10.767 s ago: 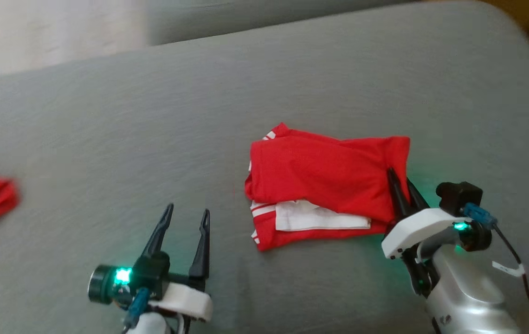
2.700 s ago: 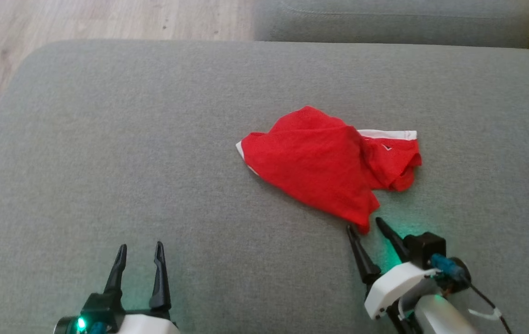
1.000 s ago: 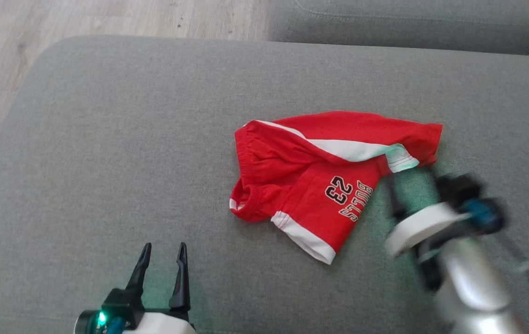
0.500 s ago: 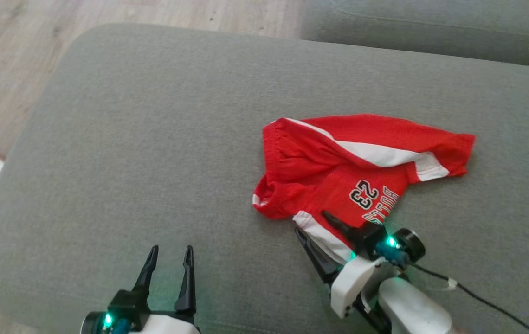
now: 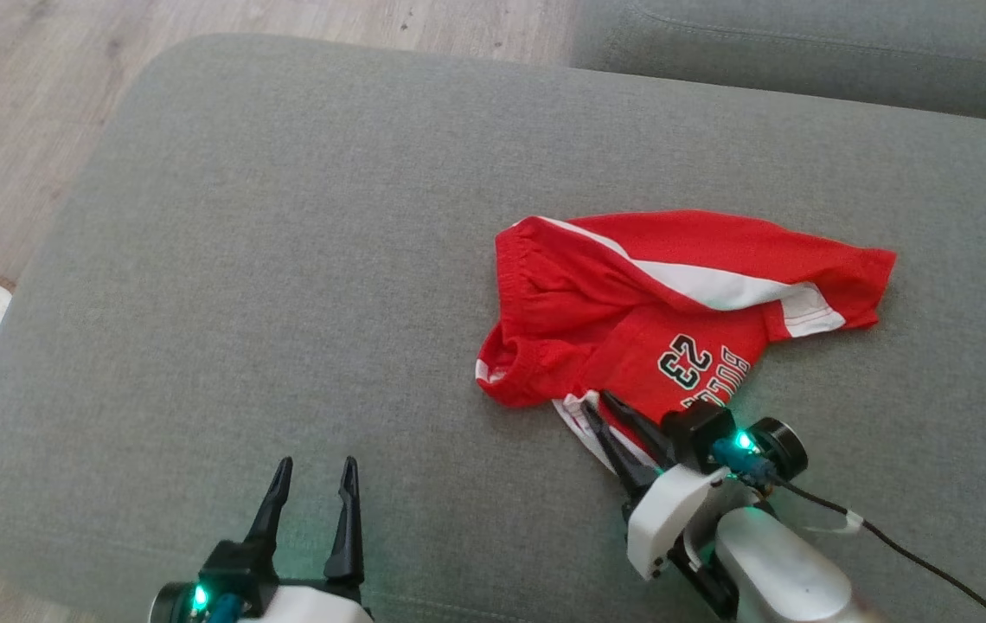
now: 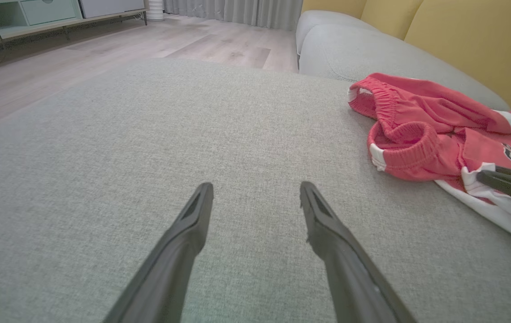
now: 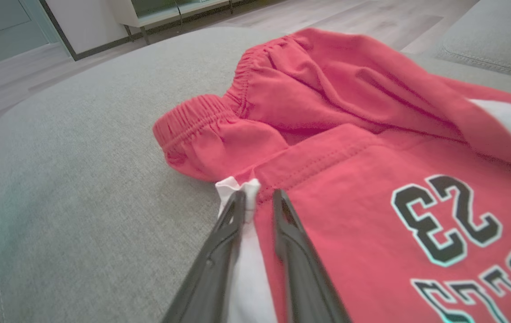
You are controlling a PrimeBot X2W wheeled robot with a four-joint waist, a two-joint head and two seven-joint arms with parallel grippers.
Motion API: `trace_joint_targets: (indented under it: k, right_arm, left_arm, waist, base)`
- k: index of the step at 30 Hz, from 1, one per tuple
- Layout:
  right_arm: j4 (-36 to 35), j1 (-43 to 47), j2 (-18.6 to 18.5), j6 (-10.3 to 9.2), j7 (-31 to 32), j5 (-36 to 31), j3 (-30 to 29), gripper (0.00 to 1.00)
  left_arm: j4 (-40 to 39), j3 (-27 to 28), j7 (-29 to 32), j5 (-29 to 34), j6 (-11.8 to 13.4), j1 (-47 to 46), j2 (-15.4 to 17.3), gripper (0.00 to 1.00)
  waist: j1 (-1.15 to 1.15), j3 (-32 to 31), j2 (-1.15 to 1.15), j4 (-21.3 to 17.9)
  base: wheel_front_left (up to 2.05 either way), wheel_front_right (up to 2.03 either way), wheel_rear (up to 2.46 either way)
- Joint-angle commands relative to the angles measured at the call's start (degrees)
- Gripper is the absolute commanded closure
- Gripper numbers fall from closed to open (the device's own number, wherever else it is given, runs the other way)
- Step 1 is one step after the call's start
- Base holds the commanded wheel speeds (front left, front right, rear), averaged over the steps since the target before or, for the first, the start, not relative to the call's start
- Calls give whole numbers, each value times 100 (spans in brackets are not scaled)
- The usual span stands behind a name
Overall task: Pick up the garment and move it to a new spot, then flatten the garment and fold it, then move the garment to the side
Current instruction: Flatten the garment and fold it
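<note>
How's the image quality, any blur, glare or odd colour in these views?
Head view: sharp, green lamp glaring behind the right claw. Left wrist view: wide-angle stretch, left claw soft near the bottom edge. Right wrist view: red shorts look pinkish.

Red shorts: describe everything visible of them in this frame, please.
The red shorts look soft and jersey-like, with white side stripes, white hems, a gathered elastic waistband and a black-and-white "23" print. They lie crumpled on the grey cushion, waistband toward the robot's left. The right end effector pinches the near white hem, bunching it.
</note>
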Motion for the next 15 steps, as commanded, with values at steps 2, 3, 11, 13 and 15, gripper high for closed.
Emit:
trace_joint_targets:
  k: [2,3,11,13,15]
  right_arm:
    - [-223,-45,56,-4,-38,54,7,100]
    - [-317,-34,56,-4,-38,102,-26,100]
    - [-1575,490,56,-4,-38,485,-1645,100]
    - [-1779,745,56,-4,-38,418,-2158,100]
    - [-1894,987,56,-4,-38,291,-2569,100]
  left_arm:
    - [-162,124,-29,-29,28,-146,21,0]
    - [-170,133,-29,-26,29,-151,21,0]
    - [-200,295,-29,71,-2,-17,21,0]
    - [-209,349,-29,90,-22,33,21,0]
    - [-220,379,-29,103,-43,61,21,0]
  waist:
    - [0,-5,0,-59]
    - [0,-7,0,-86]
    - [0,-294,0,-528]
    - [0,-366,0,-702]
    - [0,-408,0,-885]
  base:
    - [0,0,0]
    - [0,0,0]
    - [0,0,0]
    - [0,0,0]
    - [0,0,0]
